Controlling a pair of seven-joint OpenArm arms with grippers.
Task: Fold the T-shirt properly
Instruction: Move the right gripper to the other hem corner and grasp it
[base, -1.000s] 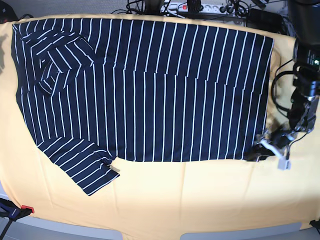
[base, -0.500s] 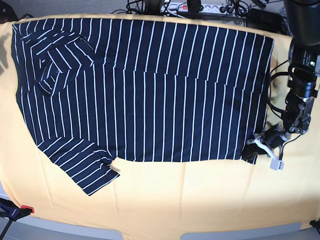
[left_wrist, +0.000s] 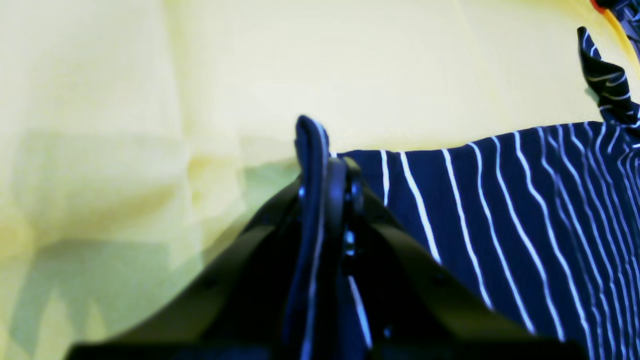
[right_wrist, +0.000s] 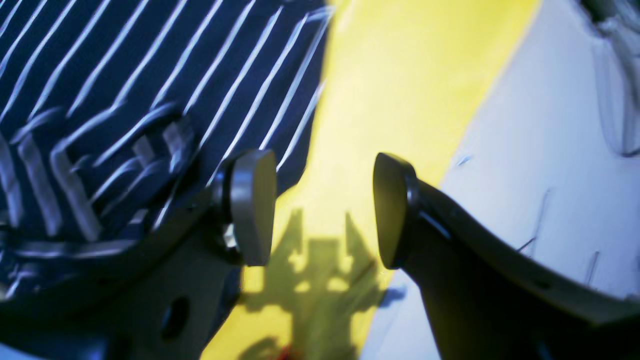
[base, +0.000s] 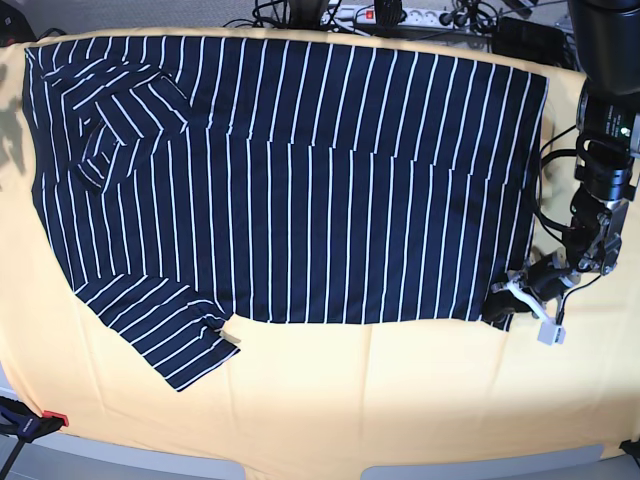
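The dark navy T-shirt (base: 300, 180) with thin white stripes lies spread flat on the yellow table cover (base: 400, 390). One sleeve (base: 165, 330) points to the front left. My left gripper (base: 498, 306) is at the shirt's front right corner and is shut on it. In the left wrist view the gripper (left_wrist: 327, 170) pinches a fold of the T-shirt (left_wrist: 500, 200), which sticks up between the fingers. My right gripper (right_wrist: 322, 207) is open and empty, above the cover next to the T-shirt's (right_wrist: 125, 75) edge. It is a blur at the left edge of the base view.
Cables and a power strip (base: 380, 14) lie along the back edge. A red clamp (base: 50, 418) holds the cover at the front left. The right wrist view shows pale floor (right_wrist: 550, 150) beyond the cover's edge.
My left gripper has shifted a little to the left, toward the shirt's front right corner, and stays low on the cloth. The shirt has hardly moved.
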